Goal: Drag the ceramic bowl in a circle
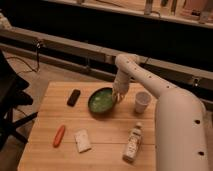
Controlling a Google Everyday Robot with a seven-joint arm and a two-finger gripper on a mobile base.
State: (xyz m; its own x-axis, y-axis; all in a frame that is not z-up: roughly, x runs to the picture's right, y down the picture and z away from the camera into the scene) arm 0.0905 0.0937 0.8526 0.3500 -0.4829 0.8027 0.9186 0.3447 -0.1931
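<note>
A green ceramic bowl (102,100) sits near the middle of the wooden table (107,132). My gripper (118,95) reaches down from the white arm and meets the bowl's right rim. The arm comes in from the right side of the view and bends over the table's far edge.
A white cup (142,102) stands just right of the bowl. A black object (73,97) lies to its left. An orange carrot (59,135) and a white packet (82,140) lie at the front left. A bottle (132,142) stands at the front right. A dark chair (12,107) is left of the table.
</note>
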